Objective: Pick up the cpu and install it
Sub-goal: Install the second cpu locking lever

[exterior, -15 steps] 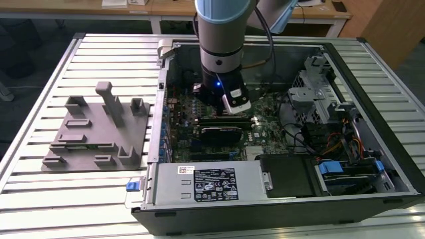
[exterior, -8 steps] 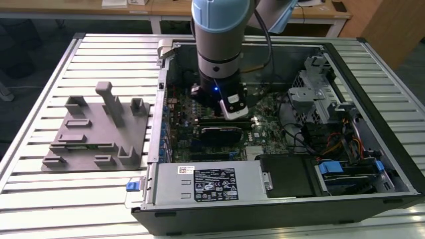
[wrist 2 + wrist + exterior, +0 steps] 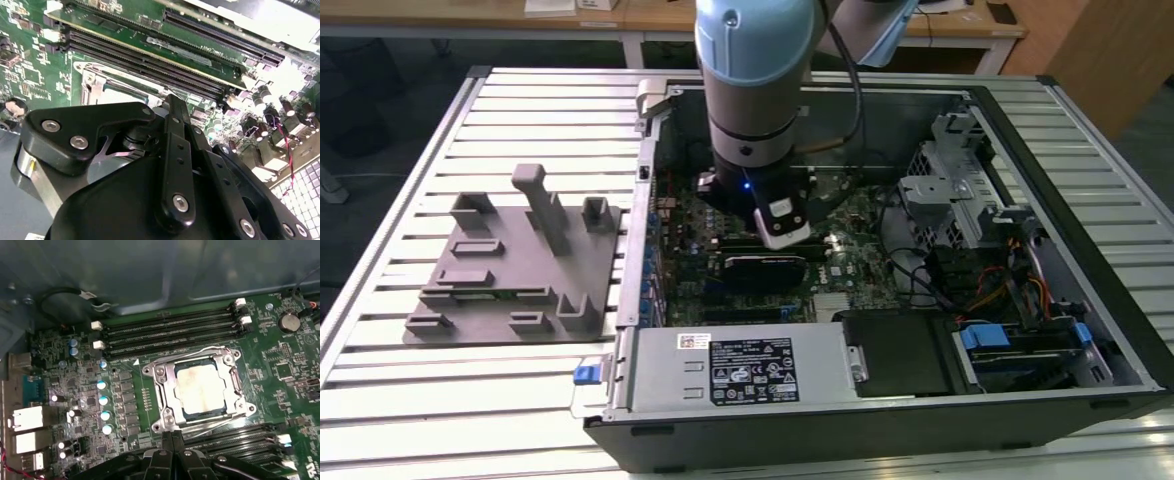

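Evidently, gripper [image 3: 171, 436] was found with fingers pressed together, nothing held between them, poised just beside metal socket frame [image 3: 165, 390] on motherboard [image 3: 280, 370]. Cpu [image 3: 202, 388] was seen seated inside that frame, silvery top exposed, apart from fingertips. Memory slots [image 3: 170, 332] were noted beyond socket. Arm [image 3: 750, 90] was observed lowered into open computer case [image 3: 1014, 120]; grey fixture [image 3: 507, 265] was recorded on slatted table [image 3: 400, 390], at exterior view's left.
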`<action>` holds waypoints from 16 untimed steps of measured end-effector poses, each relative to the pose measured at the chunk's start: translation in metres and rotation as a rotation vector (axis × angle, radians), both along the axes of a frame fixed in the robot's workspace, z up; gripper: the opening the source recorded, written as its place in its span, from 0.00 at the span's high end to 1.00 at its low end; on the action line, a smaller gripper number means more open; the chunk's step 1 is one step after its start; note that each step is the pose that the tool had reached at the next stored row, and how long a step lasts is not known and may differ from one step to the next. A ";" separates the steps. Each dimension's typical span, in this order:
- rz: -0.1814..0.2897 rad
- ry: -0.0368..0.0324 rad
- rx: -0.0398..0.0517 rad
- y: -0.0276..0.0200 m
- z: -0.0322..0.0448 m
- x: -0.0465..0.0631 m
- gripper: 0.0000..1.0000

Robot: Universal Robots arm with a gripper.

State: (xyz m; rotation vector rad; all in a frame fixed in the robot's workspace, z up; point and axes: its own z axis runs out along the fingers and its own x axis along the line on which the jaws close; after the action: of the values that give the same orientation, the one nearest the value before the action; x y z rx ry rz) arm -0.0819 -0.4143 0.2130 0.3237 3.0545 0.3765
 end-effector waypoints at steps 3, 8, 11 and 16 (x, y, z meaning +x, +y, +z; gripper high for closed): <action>0.000 0.0001 0.0084 -0.0018 -0.0039 -0.001 0.89; 0.000 0.0002 0.0157 -0.0030 -0.0097 -0.002 0.89; 0.000 0.0001 0.0250 -0.0029 -0.0125 -0.002 0.89; 0.000 0.0001 0.0412 -0.0029 -0.0155 -0.003 0.89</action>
State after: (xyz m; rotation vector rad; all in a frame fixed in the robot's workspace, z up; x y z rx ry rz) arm -0.0850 -0.4172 0.1974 0.3257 3.0502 0.4399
